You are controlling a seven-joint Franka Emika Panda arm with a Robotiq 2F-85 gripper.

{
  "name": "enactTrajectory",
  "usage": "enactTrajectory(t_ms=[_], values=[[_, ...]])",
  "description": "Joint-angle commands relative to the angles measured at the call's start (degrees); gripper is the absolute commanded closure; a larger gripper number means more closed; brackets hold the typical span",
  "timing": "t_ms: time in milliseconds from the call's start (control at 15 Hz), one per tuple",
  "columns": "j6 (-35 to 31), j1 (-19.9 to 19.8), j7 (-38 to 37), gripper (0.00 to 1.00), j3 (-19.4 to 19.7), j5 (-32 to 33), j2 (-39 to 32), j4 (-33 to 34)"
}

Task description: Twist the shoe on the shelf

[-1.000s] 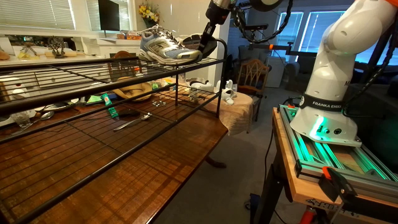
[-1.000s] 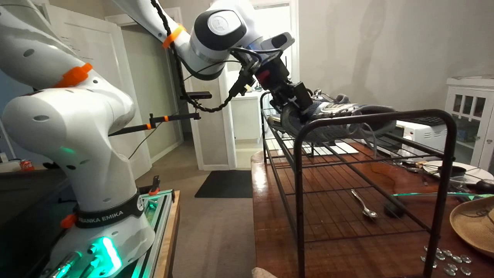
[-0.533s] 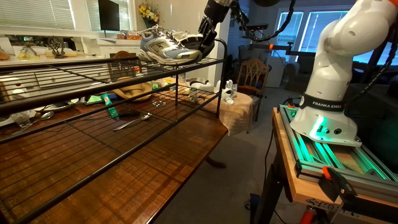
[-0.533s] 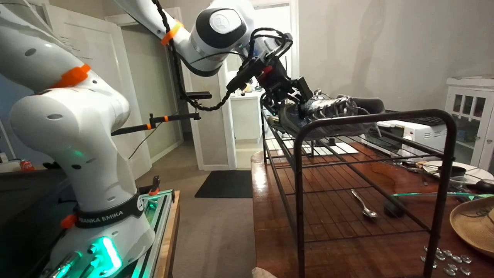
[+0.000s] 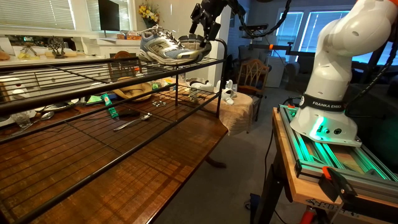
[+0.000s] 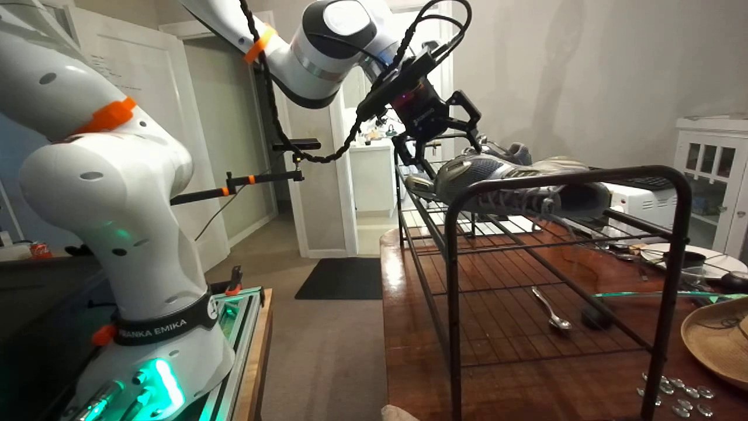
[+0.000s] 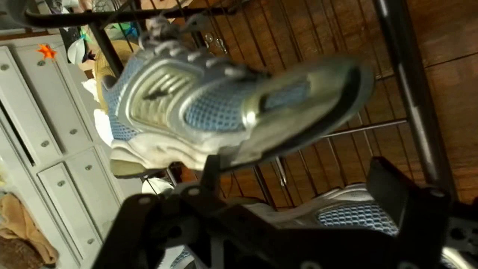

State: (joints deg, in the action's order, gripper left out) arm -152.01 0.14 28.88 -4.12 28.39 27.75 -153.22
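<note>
The shoe, a silver-grey sneaker with blue mesh (image 6: 529,186), lies tipped on its side at the end of the shelf's top tier. The shelf is a black wire rack (image 6: 613,173). In the wrist view the shoe (image 7: 213,112) fills the upper half, slightly blurred, laces towards the shelf's end. Its sole (image 5: 194,43) faces the matching sneaker (image 5: 166,51), which stands upright alongside. My gripper (image 7: 297,160) is open just above the toe, fingers wide apart with nothing clasped. One fingertip (image 7: 212,164) overlaps the sole's edge; whether it touches cannot be told.
The shelf's raised end bar (image 5: 222,46) stands close beside the shoe. Below, a wooden table (image 6: 409,327) carries a spoon (image 6: 552,310), a straw hat (image 6: 721,339) and glass beads. A white appliance (image 6: 643,202) sits behind the shelf.
The gripper has let go of the shoe's toe, opened wide and risen, its wrist turned. The shoe stood more upright half a second ago and has rolled over, laces towards the shelf's end.
</note>
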Motion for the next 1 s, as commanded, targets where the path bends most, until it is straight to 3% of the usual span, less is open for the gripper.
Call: enactTrajectory(t_ms=[0, 200, 467, 933], values=[[-2.15, 1.11, 2.72, 0.0, 1.44, 2.58, -2.36, 1.57], [-1.36, -0.53, -0.12, 0.0, 0.62, 3.59, -2.51, 2.52], [2.76, -4.56, -11.65, 0.0, -0.88, 2.26, -2.7, 5.97], [11.29, -5.77, -27.74, 0.0, -1.31, -1.35, -4.07, 7.97]])
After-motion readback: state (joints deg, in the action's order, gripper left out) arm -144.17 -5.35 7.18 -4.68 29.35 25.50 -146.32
